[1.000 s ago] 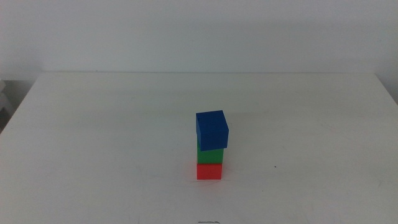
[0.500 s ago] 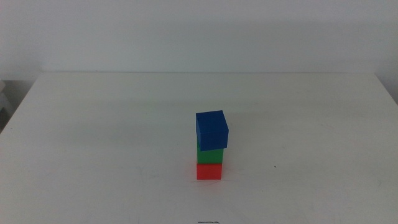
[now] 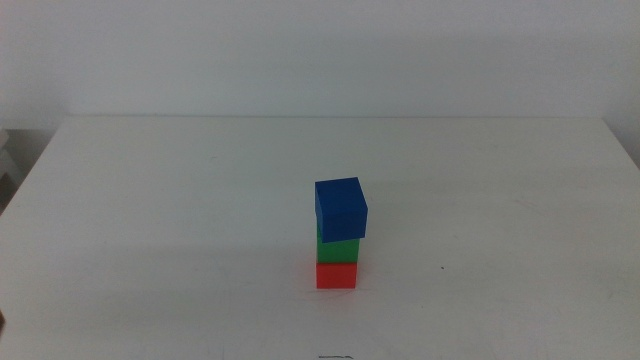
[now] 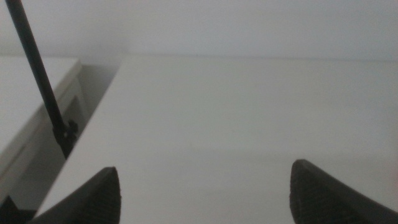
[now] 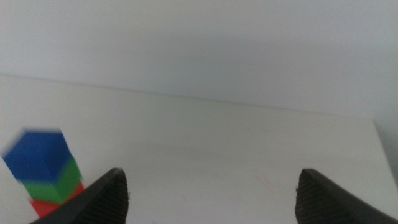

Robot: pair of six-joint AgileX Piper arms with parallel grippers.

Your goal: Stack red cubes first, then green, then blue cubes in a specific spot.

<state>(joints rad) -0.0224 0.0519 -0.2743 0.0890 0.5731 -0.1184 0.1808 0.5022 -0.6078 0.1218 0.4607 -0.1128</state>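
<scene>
Stack of 3 stood near the middle of the table (image 3: 150, 200), slightly toward the near edge in the middle view. Red cube (image 3: 336, 275) at the bottom, touching the table; green cube (image 3: 338, 250) resting on it; blue cube (image 3: 341, 208) on top. The blue cube sat twisted about the vertical relative to the 2 below and overhung the green one a little on the right side. Order matched the task; the stack looked complete, judged from position alone.

Only a tip of the left gripper appeared in the middle view, at the left edge. Left gripper (image 4: 205, 190): jaws spread wide, nothing between them, looking along the table's left edge with a dark rod (image 4: 38, 74) beside it; no cube in its view. Right gripper (image 5: 211, 193): jaws spread wide, empty. The right wrist view showed the stack low and off to the side, beyond and outside the jaw on that side, well apart from the gripper. The right arm was therefore judged the nearer, and any correcting reach would have to swing toward that side. The cubes have no long axis; only the blue cube's twist matters for squaring the jaws.

Against the middle views 1.0 s and 0.5 s earlier: no change in the stack, same twist and overhang, but a sliver of the left gripper newly in sight.
</scene>
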